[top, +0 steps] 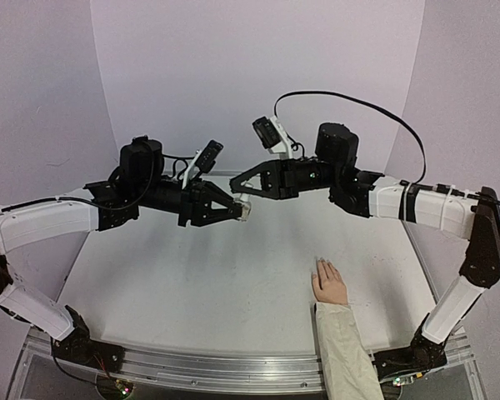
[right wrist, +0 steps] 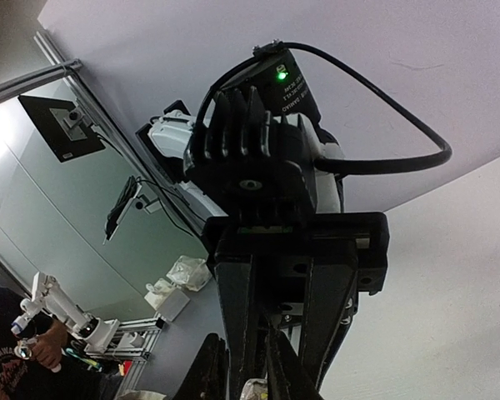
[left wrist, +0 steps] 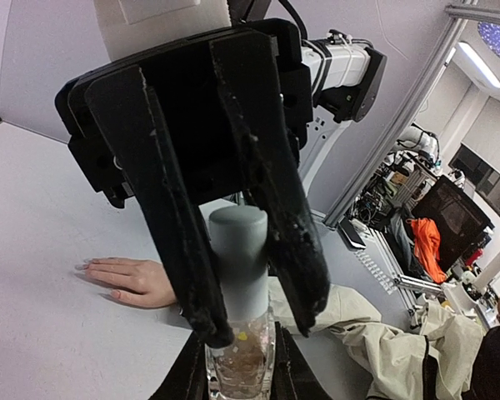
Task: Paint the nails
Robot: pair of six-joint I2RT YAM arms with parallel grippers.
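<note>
Left tool (top: pixel 242 212), held level midair, grips the bottle (left wrist: pixel 242 360); right tool (top: pixel 237 195), facing it, seemingly clamps the cap (left wrist: pixel 240 254).

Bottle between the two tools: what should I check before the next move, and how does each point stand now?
1. Left tool shut on the glass body of the bottle: ok.
2. Right tool shut on the cap, one finger on each side of it: ok.
3. Cap loosened from the bottle: cannot tell.
4. Hand lying flat on the table, apart from both arms: ok.
5. Nails bare or painted: cannot tell, too small.
</note>
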